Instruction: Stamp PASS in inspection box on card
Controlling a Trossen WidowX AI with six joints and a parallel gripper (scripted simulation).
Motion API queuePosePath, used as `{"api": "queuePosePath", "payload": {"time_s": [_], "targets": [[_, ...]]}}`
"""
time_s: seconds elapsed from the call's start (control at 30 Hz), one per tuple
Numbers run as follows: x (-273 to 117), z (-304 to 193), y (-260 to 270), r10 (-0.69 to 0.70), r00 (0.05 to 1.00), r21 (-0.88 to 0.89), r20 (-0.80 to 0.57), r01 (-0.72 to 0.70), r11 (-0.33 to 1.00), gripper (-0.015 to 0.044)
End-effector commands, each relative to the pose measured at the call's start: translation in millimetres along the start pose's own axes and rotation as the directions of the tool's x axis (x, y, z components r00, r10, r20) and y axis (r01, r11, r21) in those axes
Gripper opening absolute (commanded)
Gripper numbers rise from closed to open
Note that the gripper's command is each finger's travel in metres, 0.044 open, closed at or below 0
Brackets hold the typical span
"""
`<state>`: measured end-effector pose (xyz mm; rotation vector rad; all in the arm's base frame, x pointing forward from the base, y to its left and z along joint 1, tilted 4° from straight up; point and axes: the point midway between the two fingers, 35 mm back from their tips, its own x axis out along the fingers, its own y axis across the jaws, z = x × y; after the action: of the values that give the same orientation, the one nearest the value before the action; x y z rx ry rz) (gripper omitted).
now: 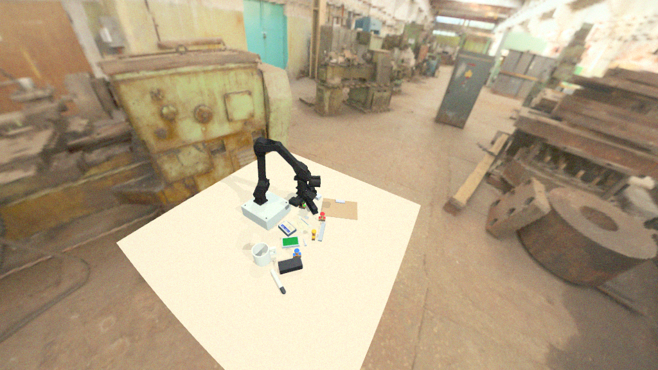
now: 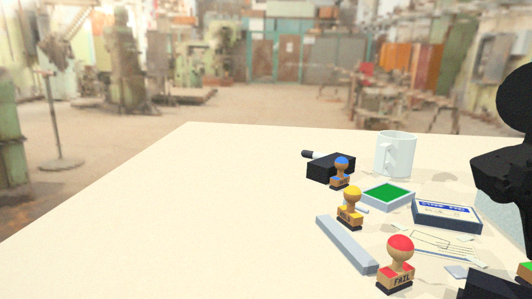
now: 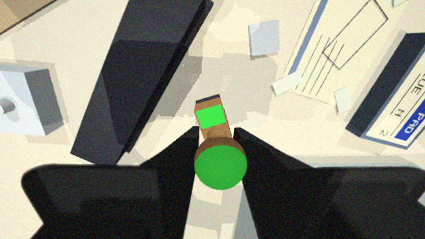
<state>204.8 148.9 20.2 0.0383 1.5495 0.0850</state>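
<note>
My gripper [image 3: 216, 133] is shut on the green-topped stamp [image 3: 221, 167] [image 2: 526, 269], gripping the handle below its round green knob. The stamp is upright, close to the bench; any gap beneath is hard to see. The open green ink pad [image 1: 290, 241] [image 2: 386, 192] lies away from the gripper, towards the mug. The card [image 2: 424, 245] [image 3: 319, 89] lies beyond the gripper to the right in the wrist view. The outline of its box [image 2: 449, 243] [image 3: 339, 69] shows no print inside. The stamp's underside is hidden.
A long black block [image 3: 141, 70] [image 2: 487, 284] lies close left of the fingers. The red FAIL stamp [image 1: 322, 216] [image 2: 395, 276], yellow stamp [image 2: 349, 215], blue stamp [image 2: 340, 180], grey bar [image 2: 345, 243], blue-labelled pad box [image 2: 446, 219] and mug [image 2: 394, 155] stand around. Paper scraps lie near the card.
</note>
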Motion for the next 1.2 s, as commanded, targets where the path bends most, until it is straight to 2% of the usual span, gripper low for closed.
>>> {"api": "queuePosePath", "payload": {"time_s": [0.0,1.17], "targets": [[-3.3,0.6,1.0,0.006,1.0,-0.003,0.002,-0.006,1.0,0.0],[-20.1,0.8,0.9,0.006,1.0,-0.003,0.001,-0.006,1.0,0.0]]}}
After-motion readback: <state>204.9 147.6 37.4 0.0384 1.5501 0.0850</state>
